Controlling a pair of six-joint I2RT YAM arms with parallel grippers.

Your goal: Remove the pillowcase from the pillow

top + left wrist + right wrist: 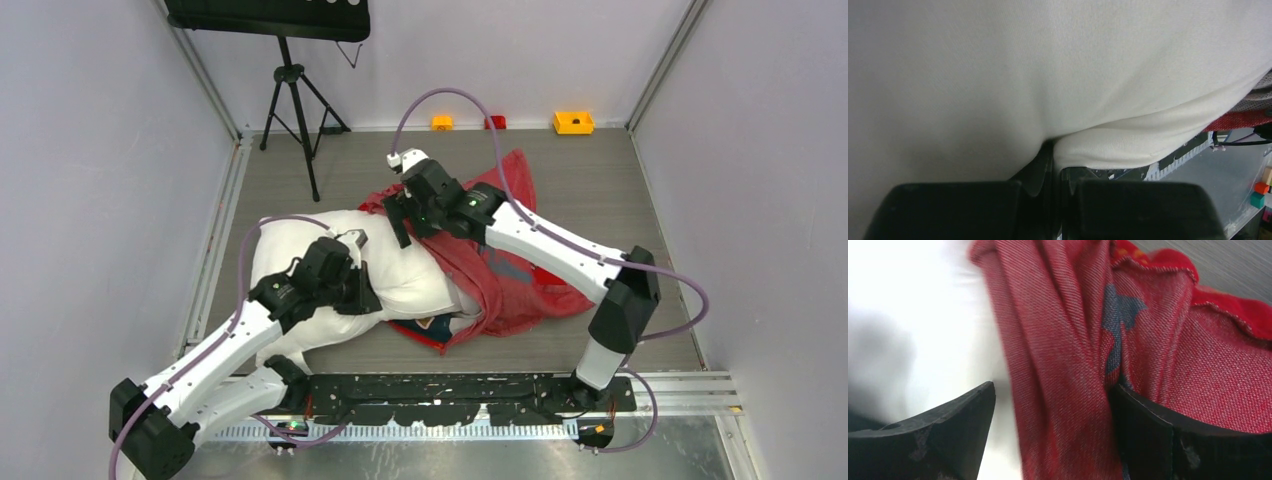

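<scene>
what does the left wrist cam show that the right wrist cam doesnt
Only the left wrist: the left claw shut on a fold of the pillow, plus small coloured blocks at far right. Only the right wrist: the right claw open around a bunched fold of the pillowcase, with a dark blue figure. Both: some white pillow and some red pillowcase.

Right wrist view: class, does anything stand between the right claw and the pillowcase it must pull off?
Nothing visible does. A bunched fold of the pillowcase lies directly between the open fingers of the right claw. The pillow sits beside that fold, not in front of it.
</scene>
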